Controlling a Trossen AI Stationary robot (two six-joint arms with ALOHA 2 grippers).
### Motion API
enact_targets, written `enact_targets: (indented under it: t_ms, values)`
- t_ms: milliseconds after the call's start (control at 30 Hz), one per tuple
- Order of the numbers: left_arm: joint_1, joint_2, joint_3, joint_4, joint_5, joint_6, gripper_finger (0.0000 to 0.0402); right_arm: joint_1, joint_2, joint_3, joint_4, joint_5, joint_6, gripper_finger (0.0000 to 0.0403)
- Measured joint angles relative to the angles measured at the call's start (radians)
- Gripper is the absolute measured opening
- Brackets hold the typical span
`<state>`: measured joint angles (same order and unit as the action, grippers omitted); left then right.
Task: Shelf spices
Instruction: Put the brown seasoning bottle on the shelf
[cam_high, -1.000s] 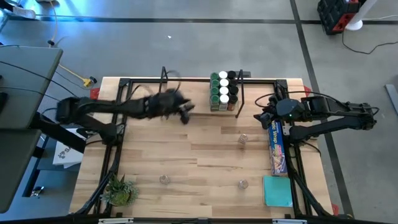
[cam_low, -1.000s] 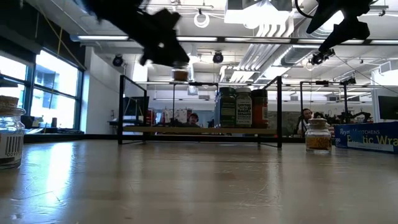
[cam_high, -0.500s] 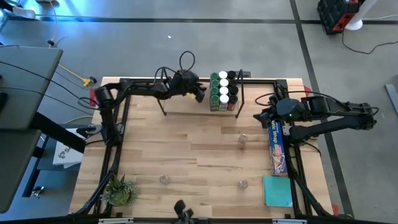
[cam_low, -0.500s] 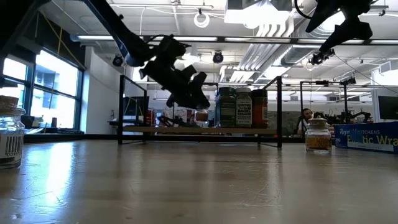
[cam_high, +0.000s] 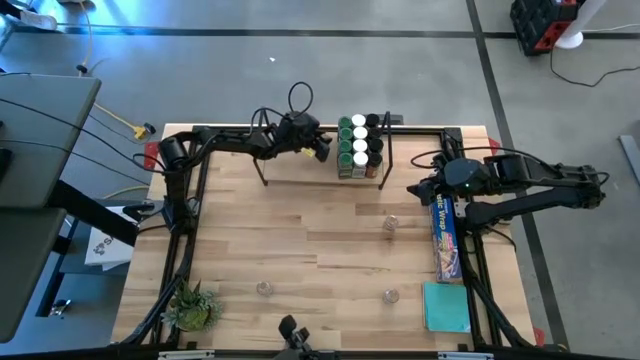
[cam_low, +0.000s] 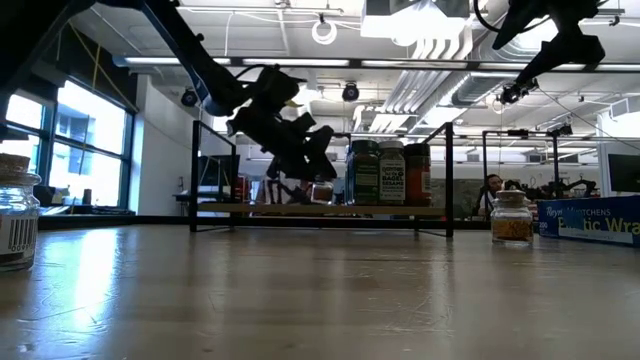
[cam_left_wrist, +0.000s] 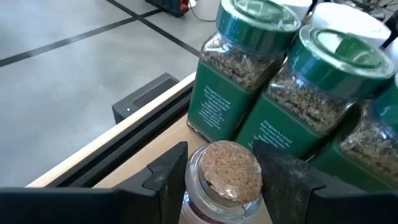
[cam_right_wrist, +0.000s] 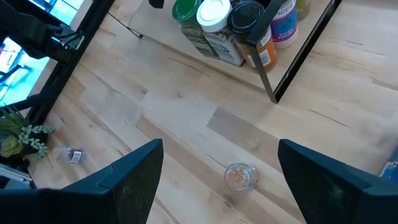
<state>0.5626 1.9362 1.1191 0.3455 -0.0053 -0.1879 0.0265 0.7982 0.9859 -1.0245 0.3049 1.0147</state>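
My left gripper (cam_high: 320, 147) was over the shelf (cam_high: 290, 172) at the table's far edge, fingers clamped on a small clear jar with a cork lid (cam_left_wrist: 230, 168). In the left wrist view one dark finger (cam_left_wrist: 166, 176) pressed each side of the glass. The jar sat just beside the green-lidded jars (cam_left_wrist: 249, 68), near but not touching them, with the black table frame (cam_left_wrist: 146, 102) close on the outer side.

The filled rows of spices (cam_high: 360, 145) took the right end of the shelf, hard against the wire end frame (cam_high: 386, 150). Left of my gripper the pale board lay bare up to the other wire end frame (cam_high: 263, 150). In the low view the held jar (cam_low: 321, 191) hung at board level, just left of the standing jars (cam_low: 390, 172).

My right gripper (cam_high: 418, 188) hovered near the right edge of the table, above the blue plastic-wrap box (cam_high: 445, 235), fingers spread apart and holding nothing.

Loose jars on the open tabletop, well apart from each other: one mid-right (cam_high: 390, 224), one near the front right (cam_high: 389, 295), one front left (cam_high: 263, 288). A wide strip of bare wood lay between them and the shelf. A small green plant (cam_high: 192, 305) occupied the front left corner, a teal pad (cam_high: 445, 306) the front right.
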Motion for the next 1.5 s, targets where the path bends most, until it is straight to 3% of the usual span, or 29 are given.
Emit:
enact_targets:
  t_ms: [200,533,733,833,967,1233,1367,1500]
  values:
    - [0.001,0.0,0.0,0.008,0.013,0.042,0.0179,0.0,0.001,0.0,0.0,0.002,0.017,0.0312]
    - [0.015,-0.013,0.0,0.044,0.027,0.112,0.0246,0.0,0.001,0.0,0.001,0.002,0.025,0.0312]
    - [0.015,-0.124,0.0,-0.102,0.076,0.159,0.0244,0.0,0.001,0.0,0.002,0.002,0.025,0.0312]
    - [0.006,-0.152,0.0,-0.232,0.114,0.195,0.022,0.0,0.001,0.0,0.002,0.019,0.025,0.0312]
    - [-0.007,-0.144,0.0,-0.331,0.092,0.214,0.0161,0.0,0.001,0.0,0.002,0.049,0.025,0.0312]
    - [-0.003,-0.061,0.0,-0.279,0.097,0.221,0.0035,0.0,0.001,0.0,0.002,0.055,0.034,0.0312]
    - [0.0,-0.035,-0.001,-0.235,0.09,0.225,0.0005,0.0,0.001,0.0,0.002,0.054,0.044,0.0312]
    - [0.0,-0.01,0.0,-0.199,0.095,0.227,0.0004,0.0,0.001,0.0,0.002,0.054,0.052,0.0312]
